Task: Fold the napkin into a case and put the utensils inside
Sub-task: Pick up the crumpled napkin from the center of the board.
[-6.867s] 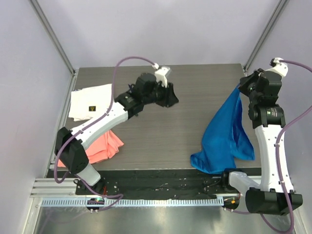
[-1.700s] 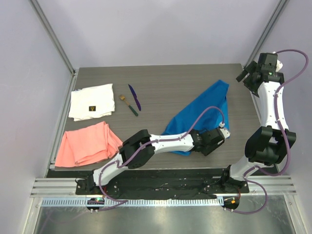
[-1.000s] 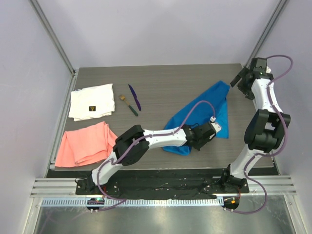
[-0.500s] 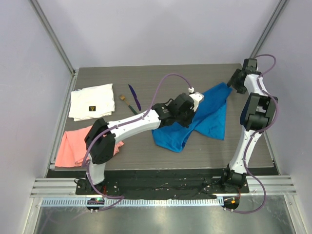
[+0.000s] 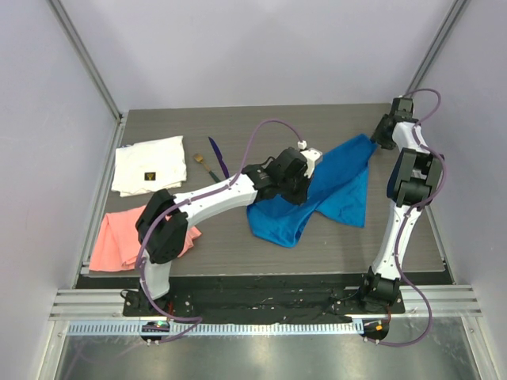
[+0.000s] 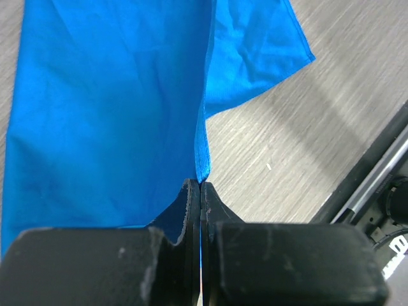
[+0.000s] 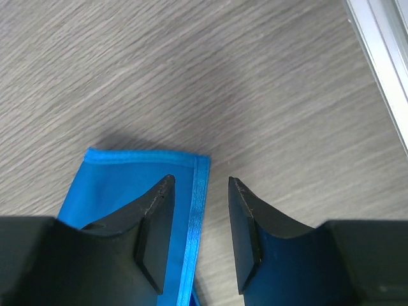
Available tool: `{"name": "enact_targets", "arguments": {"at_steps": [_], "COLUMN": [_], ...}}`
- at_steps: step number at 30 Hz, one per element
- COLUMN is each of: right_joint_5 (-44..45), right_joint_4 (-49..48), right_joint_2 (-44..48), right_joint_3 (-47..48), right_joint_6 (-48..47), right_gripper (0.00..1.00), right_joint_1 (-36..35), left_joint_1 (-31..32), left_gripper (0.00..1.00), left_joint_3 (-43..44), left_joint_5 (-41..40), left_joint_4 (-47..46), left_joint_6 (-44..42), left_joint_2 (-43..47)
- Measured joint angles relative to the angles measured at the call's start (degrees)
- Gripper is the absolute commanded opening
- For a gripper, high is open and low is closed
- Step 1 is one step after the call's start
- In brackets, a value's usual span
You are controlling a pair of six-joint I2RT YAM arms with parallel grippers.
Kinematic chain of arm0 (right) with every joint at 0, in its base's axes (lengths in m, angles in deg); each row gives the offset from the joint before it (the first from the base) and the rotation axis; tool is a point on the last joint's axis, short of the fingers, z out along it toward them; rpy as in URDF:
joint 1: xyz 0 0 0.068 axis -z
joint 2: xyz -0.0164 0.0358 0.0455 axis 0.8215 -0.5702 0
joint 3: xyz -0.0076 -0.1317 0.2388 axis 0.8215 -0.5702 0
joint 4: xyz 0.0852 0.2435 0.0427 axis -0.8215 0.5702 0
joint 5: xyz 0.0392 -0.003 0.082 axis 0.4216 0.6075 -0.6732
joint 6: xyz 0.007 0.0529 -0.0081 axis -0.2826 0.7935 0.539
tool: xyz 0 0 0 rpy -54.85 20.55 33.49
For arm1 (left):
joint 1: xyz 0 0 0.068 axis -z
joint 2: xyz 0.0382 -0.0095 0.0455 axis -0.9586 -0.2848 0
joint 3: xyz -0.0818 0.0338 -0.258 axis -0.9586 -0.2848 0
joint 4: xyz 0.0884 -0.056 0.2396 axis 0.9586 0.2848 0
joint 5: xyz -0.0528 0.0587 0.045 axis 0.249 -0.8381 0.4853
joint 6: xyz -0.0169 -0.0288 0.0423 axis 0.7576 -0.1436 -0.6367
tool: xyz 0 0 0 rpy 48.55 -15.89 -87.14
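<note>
Grey wood-grain table (image 5: 261, 127). Carries white cloth (image 5: 150, 162) by the left edge, salmon-pink cloth (image 5: 115, 241) at the near left corner, utensils (image 5: 215, 152) just beside the white cloth. Bears blue napkin (image 5: 348, 186) reaching toward the far right corner.

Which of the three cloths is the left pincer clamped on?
The bright blue napkin: its hem runs into the shut left pincer. The white cloth and the salmon-pink cloth lie away from it, on the left.

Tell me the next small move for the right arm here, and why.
Probably close the right fingers on the napkin's corner hem: it lies between them, not yet gripped, while the left fingers already pinch another edge. Both holds seem needed to spread it flat.
</note>
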Motion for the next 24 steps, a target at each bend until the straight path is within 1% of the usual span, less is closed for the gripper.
{"name": "enact_targets", "arguments": {"at_steps": [8, 10, 13, 18, 19, 20, 22, 24], "right_joint_5": [1.49, 2.45, 4.72, 9.51, 10.45, 11.02, 11.63, 11.61], "right_joint_4": [-1.03, -1.16, -1.11, -0.66, -0.57, -0.50, -0.42, -0.26], "right_joint_2": [-3.06, -3.54, -4.20, -4.63, -4.66, -4.66, -4.66, -4.66], "right_joint_3": [2.80, 3.19, 3.89, 4.55, 4.57, 4.57, 4.57, 4.57], "right_joint_6": [-2.05, -2.67, -4.13, -5.60, -5.64, -5.70, -5.97, -6.03], "right_gripper": [0.44, 0.40, 0.39, 0.33, 0.31, 0.24, 0.14, 0.10], "right_joint_1": [-1.11, -1.62, -2.47, -4.13, -4.26, -4.44, -4.72, -4.85], "left_joint_1": [0.00, 0.02, 0.00, -0.22, -0.26, -0.31, -0.33, -0.35], "left_gripper": [0.00, 0.00, 0.00, 0.00, 0.00, 0.00, 0.00, 0.00], "left_joint_3": [0.00, 0.00, 0.31, 1.51, 1.77, 1.99, 2.36, 2.47], "left_joint_5": [2.05, 2.12, 2.16, 2.08, 2.03, 2.01, 1.79, 1.38], "left_joint_4": [-0.17, -0.15, 0.17, 1.18, 1.42, 1.62, 1.99, 2.01], "left_joint_6": [1.22, 1.46, 2.05, 2.51, 2.51, 2.51, 2.51, 2.51], "left_joint_2": [0.00, 0.00, 0.00, 0.00, 0.00, 0.00, 0.00, 0.00]}}
